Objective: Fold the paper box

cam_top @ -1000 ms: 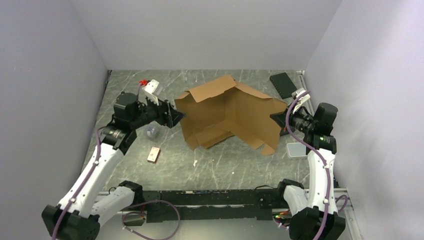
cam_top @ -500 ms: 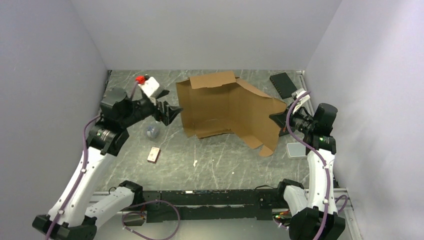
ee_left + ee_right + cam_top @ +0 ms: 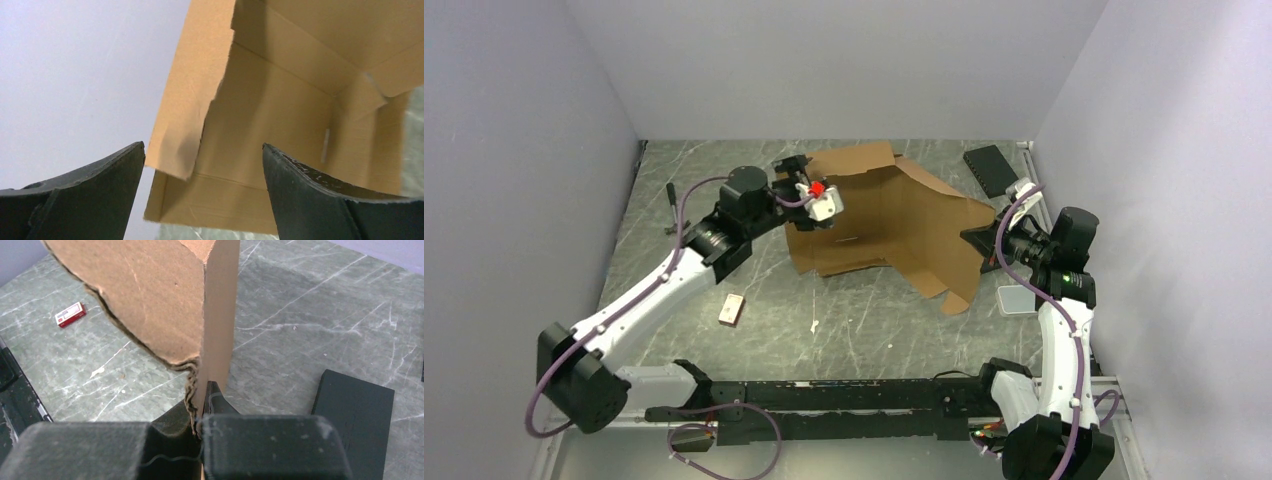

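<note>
Left gripper (image 3: 202, 152), jaws wide: I'd straddle the paper box (image 3: 884, 215) squarely at nine o'clock; right gripper (image 3: 201, 405) pinches it at three.

The paper box (image 3: 894, 225) is made of plain brown corrugated cardboard, matt and uncoated. In the right wrist view its lower edge is seen ragged and fibrous, while the panels are smooth apart from pressed creases. The tabletop (image 3: 864, 330) is finished like grey-green marble, veined in white, with a faint sheen. The fingers (image 3: 320, 200) of the left hand (image 3: 202, 152) are formed of matt black plastic, lightly scuffed. The right hand (image 3: 200, 407) is faced with finely textured matt black material. The black slab (image 3: 352, 407), at the lower right of that view, is matt and slightly grainy. The arm shells (image 3: 639, 300) are moulded in glossy white plastic.
</note>
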Robot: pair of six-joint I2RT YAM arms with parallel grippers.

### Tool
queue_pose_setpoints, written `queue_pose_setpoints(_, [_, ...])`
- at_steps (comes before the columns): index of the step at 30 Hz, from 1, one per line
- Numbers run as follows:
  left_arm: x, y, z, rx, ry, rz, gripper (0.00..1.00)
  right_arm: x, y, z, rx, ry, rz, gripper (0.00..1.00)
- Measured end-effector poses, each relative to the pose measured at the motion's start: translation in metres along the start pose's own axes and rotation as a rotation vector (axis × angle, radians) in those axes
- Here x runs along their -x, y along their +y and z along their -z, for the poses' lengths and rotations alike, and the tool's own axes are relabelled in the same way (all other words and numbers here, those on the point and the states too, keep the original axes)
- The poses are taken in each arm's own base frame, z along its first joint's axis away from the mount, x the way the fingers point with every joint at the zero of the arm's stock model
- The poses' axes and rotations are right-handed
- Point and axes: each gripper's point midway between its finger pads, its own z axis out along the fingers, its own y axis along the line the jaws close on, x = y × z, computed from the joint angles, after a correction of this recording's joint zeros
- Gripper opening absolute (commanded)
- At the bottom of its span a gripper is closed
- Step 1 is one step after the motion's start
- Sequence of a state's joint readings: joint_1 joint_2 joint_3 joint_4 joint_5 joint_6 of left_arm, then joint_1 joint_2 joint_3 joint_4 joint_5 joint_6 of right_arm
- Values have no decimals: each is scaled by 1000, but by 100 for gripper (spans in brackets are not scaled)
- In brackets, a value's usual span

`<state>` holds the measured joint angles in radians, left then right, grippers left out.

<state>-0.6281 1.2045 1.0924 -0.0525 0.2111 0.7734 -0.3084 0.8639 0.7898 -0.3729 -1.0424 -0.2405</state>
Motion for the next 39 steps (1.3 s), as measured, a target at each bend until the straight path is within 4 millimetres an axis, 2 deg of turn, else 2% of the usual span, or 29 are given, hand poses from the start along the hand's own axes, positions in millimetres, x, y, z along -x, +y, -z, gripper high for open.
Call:
queue_pose_setpoints(6, [-27, 8, -40, 45, 56, -116, 87, 1, 2, 0, 14, -3, 3, 0])
queue_pose_setpoints(12, [-42, 19, -65, 96, 101, -175, 70, 1, 3, 0, 16, -3, 2, 0])
queue_pose_setpoints(14, [-42, 26, -67, 117, 108, -192, 59, 1, 3, 0, 16, -3, 2, 0])
queue_pose_setpoints(15, [-41, 30, -68, 128, 110, -202, 50, 1, 3, 0, 16, -4, 2, 0])
queue_pose_setpoints(18, [-38, 38, -69, 158, 112, -219, 18, 1, 3, 0, 17, -4, 2, 0])
queue_pose_setpoints(20, [-39, 42, -67, 177, 124, -222, 3, 1, 3, 0, 18, -4, 1, 0])
queue_pose_setpoints(21, [-39, 44, -67, 182, 128, -222, 0, 1, 3, 0, 18, -4, 2, 0])
queue_pose_setpoints(27, [-33, 54, -62, 188, 156, -198, 0, 1, 2, 1, 11, -4, 1, 0])
queue_pose_setpoints(32, [-30, 47, -45, 138, 186, -121, 0, 7, -3, 2, -2, -1, -8, 0])
queue_pose_setpoints(35, [-20, 49, -26, 122, 194, -72, 0, 26, -7, 2, 12, 0, -12, 0])
queue_pose_setpoints(39, [-2, 57, -2, 124, 184, -10, 0, 66, -13, -1, 74, -9, -4, 0])
